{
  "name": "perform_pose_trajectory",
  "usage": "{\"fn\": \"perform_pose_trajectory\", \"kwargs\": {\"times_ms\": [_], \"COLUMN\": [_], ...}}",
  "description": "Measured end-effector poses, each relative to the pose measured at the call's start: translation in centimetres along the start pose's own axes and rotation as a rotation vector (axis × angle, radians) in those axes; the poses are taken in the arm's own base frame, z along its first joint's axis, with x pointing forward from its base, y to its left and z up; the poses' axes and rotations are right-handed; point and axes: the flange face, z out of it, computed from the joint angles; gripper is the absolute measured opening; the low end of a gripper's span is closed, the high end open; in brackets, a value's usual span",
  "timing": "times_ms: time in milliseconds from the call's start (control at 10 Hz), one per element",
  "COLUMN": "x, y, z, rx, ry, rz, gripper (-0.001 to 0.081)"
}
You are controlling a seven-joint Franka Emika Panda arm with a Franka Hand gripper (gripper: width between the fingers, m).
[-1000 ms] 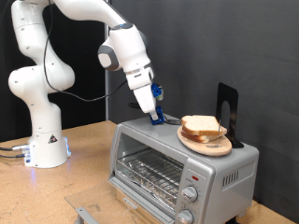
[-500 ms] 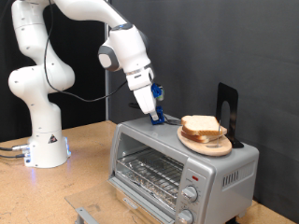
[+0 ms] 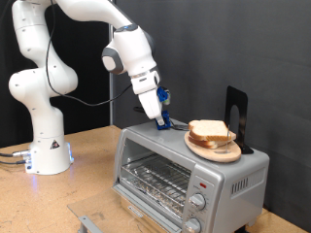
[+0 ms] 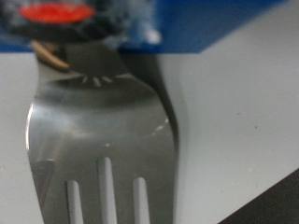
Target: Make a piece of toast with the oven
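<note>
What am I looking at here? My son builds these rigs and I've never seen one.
The white jointed machine is a robot arm. One picture comes from a camera standing off to the side, the other from a camera on the arm's hand. Its tool is lowered onto the top of a silver toaster oven and holds a metal fork, seen close up in the hand camera. Bread slices sit on a wooden plate on the oven. The oven door is open.
</note>
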Motion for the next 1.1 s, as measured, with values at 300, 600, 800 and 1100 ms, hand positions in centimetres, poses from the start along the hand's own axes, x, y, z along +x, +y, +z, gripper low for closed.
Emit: {"fn": "perform_pose_trajectory", "kwargs": {"times_ms": [300, 600, 800, 1100], "x": [-0.01, -0.03, -0.07, 0.0], "y": [0.01, 0.05, 0.06, -0.08], "z": [0.02, 0.16, 0.32, 0.3], "rx": [0.0, 0.0, 0.001, 0.008], "ry": [-0.001, -0.004, -0.011, -0.011], "rz": [0.0, 0.003, 0.005, -0.009], "gripper": [0.0733, 0.0805, 0.0809, 0.0809]}}
